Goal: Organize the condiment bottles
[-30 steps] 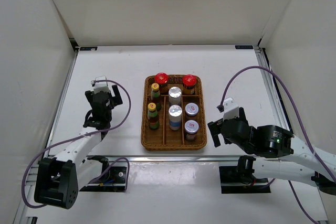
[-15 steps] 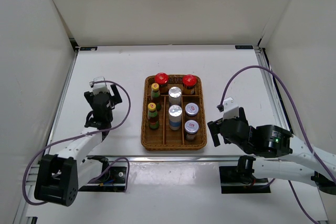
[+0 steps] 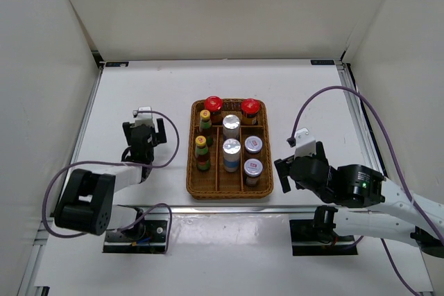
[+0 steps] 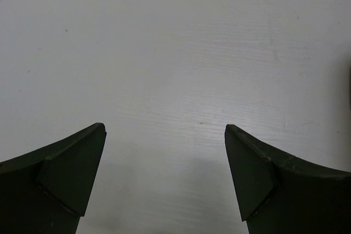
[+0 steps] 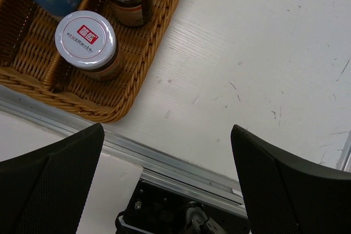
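Eight condiment bottles (image 3: 231, 124) are standing upright in the wicker tray (image 3: 189, 171): red-capped pair (image 3: 213, 104) at its 12 o'clock end; yellow-capped pair (image 3: 201, 145) in the 9 o'clock lane; tall silver-capped pair (image 3: 231, 149) in the middle; short jars (image 5: 86, 35) at 3 o'clock; left gripper (image 4: 164, 130) is hovering at the tray's 9 o'clock over the white table (image 4: 181, 53), jaws wide apart, gripping nothing; right gripper (image 5: 167, 130) is hanging off the 4 o'clock corner, likewise spread, empty.

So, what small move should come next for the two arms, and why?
Probably just a pull back to rest: all eight condiment bottles already stand in the wicker tray, and the left gripper and the right gripper are open and empty.
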Robot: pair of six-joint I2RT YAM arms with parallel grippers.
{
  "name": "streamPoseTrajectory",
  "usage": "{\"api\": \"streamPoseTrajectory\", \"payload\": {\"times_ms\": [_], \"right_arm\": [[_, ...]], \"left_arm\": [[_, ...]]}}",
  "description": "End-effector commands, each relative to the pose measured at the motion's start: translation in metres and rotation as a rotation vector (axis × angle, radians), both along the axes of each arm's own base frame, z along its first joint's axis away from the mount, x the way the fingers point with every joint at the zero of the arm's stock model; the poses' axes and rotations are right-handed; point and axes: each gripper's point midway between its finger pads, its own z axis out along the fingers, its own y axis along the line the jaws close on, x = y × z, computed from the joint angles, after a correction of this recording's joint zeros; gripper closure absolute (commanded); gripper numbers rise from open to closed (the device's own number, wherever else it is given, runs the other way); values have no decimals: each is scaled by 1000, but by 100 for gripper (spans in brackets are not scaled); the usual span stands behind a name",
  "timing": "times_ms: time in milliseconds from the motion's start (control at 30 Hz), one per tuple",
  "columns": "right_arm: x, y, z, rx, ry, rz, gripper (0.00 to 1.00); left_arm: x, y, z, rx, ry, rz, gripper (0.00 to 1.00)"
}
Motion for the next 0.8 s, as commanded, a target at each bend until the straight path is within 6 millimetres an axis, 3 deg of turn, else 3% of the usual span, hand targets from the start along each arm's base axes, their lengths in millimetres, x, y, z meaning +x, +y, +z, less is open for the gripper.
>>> {"api": "streamPoseTrajectory", "payload": {"times_ms": [0, 133, 200, 467, 767], "right_arm": [[3, -2, 6, 7, -17, -16, 1], [2, -1, 4, -6, -9, -5, 1], [2, 0, 3, -15, -7, -5, 1], [2, 4, 1, -28, 1, 7, 1], [7, 8, 1, -68, -4, -5, 1]], "left_arm": [[29, -16, 26, 29, -51, -85, 0], [28, -17, 28, 56, -170, -153, 0], [24, 2, 16, 5, -157, -85, 0], [27, 1, 19, -19, -188, -96, 0], [16, 3, 21, 31, -226, 15, 0]]}}
